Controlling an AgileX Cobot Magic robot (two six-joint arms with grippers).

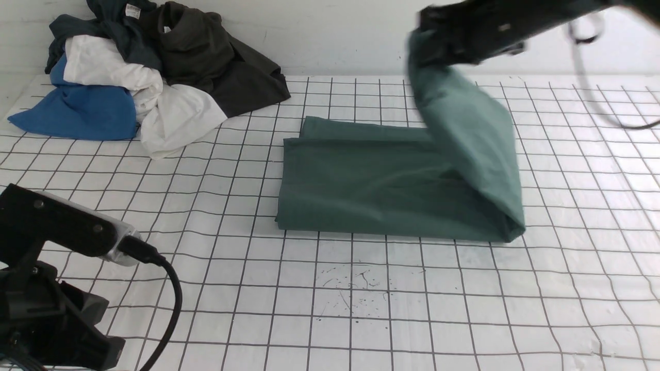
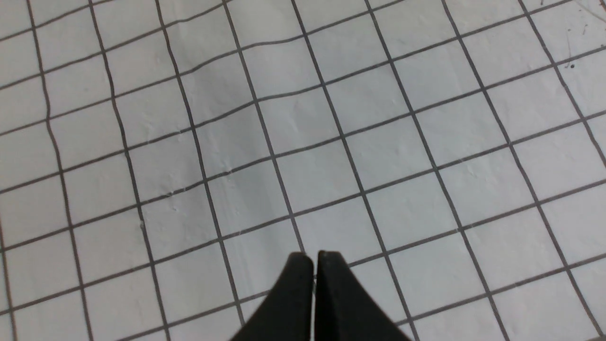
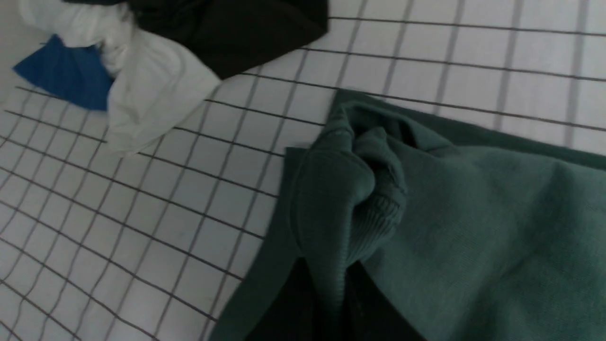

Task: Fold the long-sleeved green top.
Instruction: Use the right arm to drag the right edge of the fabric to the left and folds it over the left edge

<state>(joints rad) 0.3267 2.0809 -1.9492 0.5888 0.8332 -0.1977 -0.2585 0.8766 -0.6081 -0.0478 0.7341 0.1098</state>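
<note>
Left gripper (image 2: 315, 265) hovers over bare grid-lined white table cover (image 1: 361, 299), jaws together. Mid-table lies the folded sage-green cotton long-sleeved top (image 1: 371, 185) — its right edge lifted, pinched by the right gripper (image 3: 338, 284).

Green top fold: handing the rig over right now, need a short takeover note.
Right end effector: shut on the green long-sleeved top, pinching a bunched ribbed edge and holding that part raised above the rest.
Left end effector: shut, holding nothing, over bare grid mat at near left.
Top: mid-table, already folded into a rectangle; its right part is lifted by the right arm.
Clothes pile: far left corner, apart from the top.
Done: earlier folds.
Left: probably lay the lifted part over the flat part, release, tidy.
</note>
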